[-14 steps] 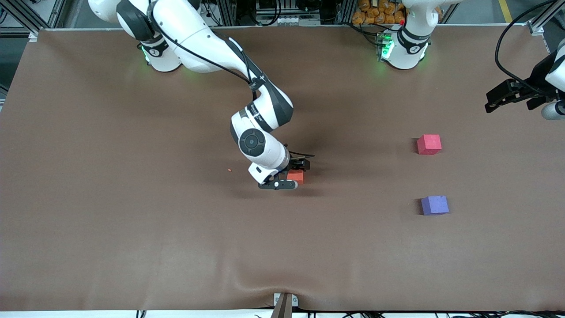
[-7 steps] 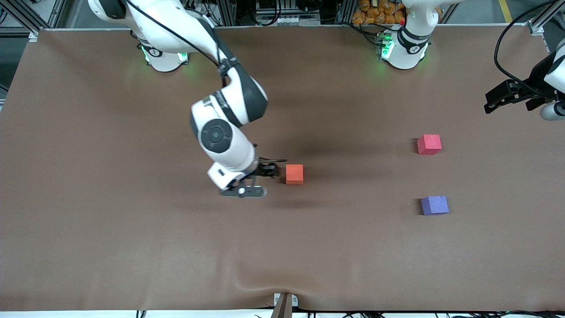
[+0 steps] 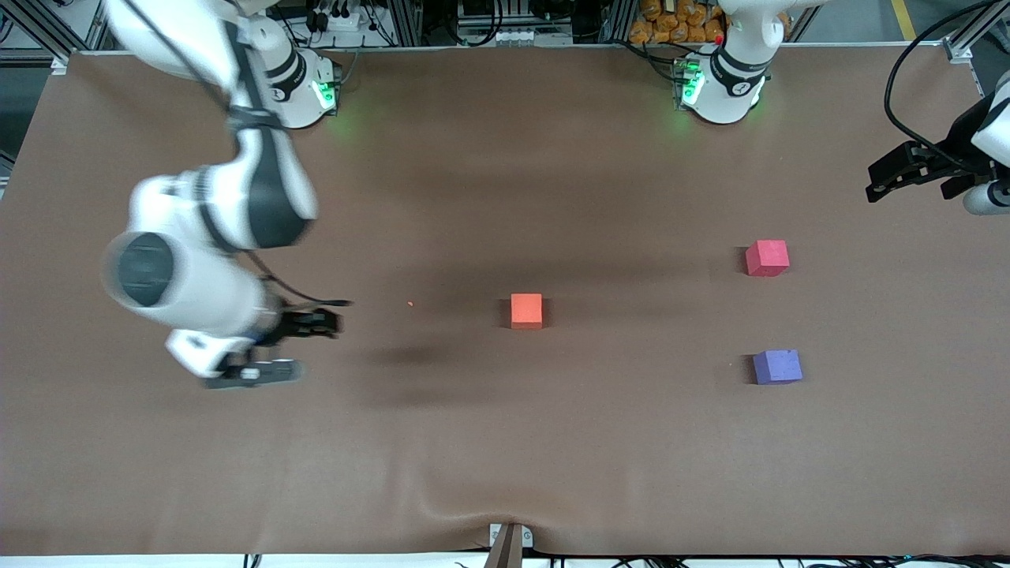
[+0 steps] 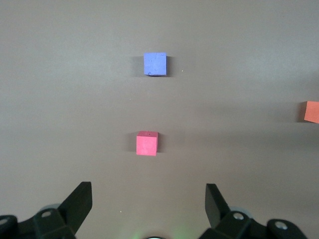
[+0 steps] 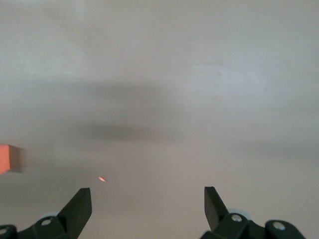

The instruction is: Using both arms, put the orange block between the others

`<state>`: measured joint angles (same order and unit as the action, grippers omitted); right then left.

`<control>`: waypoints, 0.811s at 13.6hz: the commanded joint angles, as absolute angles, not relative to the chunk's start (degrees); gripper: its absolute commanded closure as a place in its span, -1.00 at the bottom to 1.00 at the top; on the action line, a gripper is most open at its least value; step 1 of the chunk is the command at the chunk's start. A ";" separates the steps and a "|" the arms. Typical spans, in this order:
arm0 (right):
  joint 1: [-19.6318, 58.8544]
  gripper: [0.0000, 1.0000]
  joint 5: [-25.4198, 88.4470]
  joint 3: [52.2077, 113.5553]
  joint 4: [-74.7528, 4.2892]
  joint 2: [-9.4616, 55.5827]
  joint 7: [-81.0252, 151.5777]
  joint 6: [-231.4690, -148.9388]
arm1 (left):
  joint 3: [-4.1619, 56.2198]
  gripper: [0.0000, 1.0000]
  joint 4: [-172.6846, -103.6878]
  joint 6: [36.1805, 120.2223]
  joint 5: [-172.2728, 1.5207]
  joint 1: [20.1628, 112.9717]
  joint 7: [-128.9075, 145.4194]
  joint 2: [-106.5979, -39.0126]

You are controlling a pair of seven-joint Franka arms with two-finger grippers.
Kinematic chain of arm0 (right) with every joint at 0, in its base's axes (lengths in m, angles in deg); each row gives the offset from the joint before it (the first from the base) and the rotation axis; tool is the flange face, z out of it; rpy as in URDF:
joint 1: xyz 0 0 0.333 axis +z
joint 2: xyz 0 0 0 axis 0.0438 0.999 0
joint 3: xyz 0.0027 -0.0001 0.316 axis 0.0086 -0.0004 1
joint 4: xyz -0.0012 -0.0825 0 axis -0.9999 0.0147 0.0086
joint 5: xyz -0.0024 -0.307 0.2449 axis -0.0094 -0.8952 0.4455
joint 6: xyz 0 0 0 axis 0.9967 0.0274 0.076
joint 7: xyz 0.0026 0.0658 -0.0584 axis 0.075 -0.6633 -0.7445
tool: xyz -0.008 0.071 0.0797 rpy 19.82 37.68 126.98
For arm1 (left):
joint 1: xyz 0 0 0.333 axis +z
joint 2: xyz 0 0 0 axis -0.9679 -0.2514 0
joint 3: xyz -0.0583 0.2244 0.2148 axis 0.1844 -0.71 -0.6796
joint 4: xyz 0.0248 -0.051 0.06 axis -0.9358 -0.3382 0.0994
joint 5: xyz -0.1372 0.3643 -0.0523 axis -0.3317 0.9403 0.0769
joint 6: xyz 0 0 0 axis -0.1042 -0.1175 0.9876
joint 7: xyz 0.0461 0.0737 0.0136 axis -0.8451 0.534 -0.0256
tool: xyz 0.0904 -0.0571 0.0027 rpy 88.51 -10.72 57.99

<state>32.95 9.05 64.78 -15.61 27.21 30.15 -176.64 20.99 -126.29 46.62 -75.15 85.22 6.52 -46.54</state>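
Note:
The orange block [image 3: 526, 310] sits alone on the brown table near its middle; it also shows at the edge of the right wrist view as the orange block [image 5: 5, 158]. Toward the left arm's end stand the others: a red-pink cube [image 3: 767, 258] and, nearer the front camera, a purple-blue cube [image 3: 777, 367]. My right gripper [image 3: 316, 345] hangs open and empty over bare table, well away from the block toward the right arm's end. My left gripper [image 3: 872, 183] waits open at the table's end past the two cubes. The left wrist view shows the red-pink cube [image 4: 147, 143], purple-blue cube [image 4: 155, 64] and orange block [image 4: 312, 111].
A tiny orange crumb [image 3: 410, 303] lies on the table between the right gripper and the orange block. The brown cloth [image 3: 473, 442] has a wrinkle near its front edge, above a small clamp [image 3: 509, 540].
My right arm has drawn back from the orange block toward its own end of the table, leaving the block where it stood. The left arm has not moved.

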 commanded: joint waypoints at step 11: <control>31.08 -1.00 -3.93 56.34 -26.14 0.39 31.05 -162.31 | 21.24 -1.00 -125.84 46.47 -75.95 85.90 5.41 -46.66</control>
<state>30.91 -2.40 55.67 -26.21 1.47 32.91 -164.00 20.96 -126.29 46.62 -75.15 85.23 6.51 -46.58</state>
